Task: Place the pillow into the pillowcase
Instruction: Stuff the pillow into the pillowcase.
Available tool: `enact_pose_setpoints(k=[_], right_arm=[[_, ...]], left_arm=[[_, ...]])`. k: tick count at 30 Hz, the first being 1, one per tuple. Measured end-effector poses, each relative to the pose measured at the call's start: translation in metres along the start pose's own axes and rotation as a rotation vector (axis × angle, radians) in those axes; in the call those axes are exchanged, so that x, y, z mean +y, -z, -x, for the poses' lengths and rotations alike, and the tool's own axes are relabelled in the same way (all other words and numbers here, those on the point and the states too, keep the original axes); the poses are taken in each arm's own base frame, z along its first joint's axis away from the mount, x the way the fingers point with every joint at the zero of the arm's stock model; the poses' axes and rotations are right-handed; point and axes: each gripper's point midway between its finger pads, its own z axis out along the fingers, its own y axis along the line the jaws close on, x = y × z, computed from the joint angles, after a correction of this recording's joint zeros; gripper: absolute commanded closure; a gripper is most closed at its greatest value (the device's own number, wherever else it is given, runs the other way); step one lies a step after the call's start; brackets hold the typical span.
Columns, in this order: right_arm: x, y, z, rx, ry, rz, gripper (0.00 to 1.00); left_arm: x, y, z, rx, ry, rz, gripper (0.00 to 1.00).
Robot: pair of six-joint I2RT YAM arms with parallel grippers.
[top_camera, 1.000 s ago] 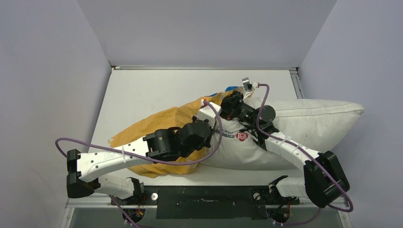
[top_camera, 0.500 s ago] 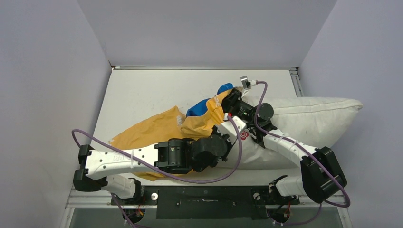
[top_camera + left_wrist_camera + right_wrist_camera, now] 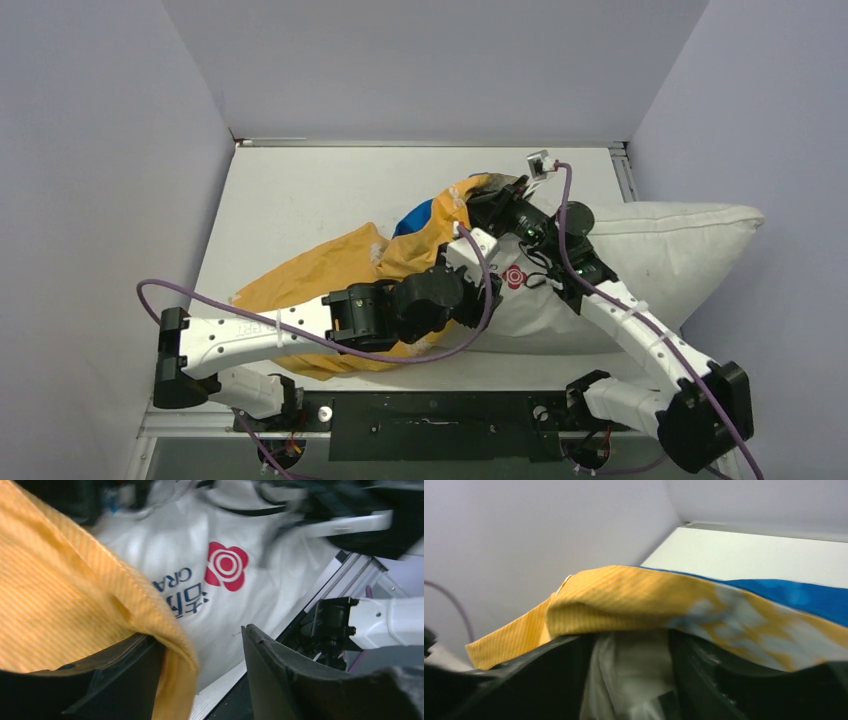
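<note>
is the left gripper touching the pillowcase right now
Touching. The left wrist view shows it: the orange hem of the pillowcase drapes over one finger of the left gripper, whose jaws stand apart.

The pillow (image 3: pixel 680 250) lay across the right side of the table (image 3: pixel 300 190), its left end under the open edge of the pillowcase (image 3: pixel 310 285), which trailed toward the near left. The left arm (image 3: pixel 250 335) and right arm (image 3: pixel 640 335) met at that overlap.

"cra" lettering (image 3: pixel 175 582) on pillow (image 3: pixel 165 540), red flower logo (image 3: pixel 227 566)
</note>
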Motion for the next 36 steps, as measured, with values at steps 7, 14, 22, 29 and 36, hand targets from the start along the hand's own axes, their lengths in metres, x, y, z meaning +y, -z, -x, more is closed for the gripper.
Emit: enact_pose_setpoints(k=[7,14,22,29,36], right_arm=[[-0.005,0.039,0.061,-0.054,0.229,-0.289,0.11],[-0.026,0.068,0.053,0.048,0.287,-0.47,0.03],[-0.052,0.09,0.009,0.173,0.256,-0.55,0.04],[-0.098,0.095,-0.05,0.315,0.204,-0.615,0.06],[-0.122,0.081,-0.072,0.381,0.193,-0.616,0.07]], left_arm=[[0.038,-0.009,0.015,-0.028,0.166,-0.03,0.23],[0.088,-0.034,0.04,-0.034,0.271,-0.003,0.19],[0.128,-0.05,0.066,-0.007,0.247,0.134,0.1],[0.164,-0.018,0.067,-0.004,0.188,0.322,0.06],[0.178,0.03,0.044,-0.045,0.232,0.343,0.07]])
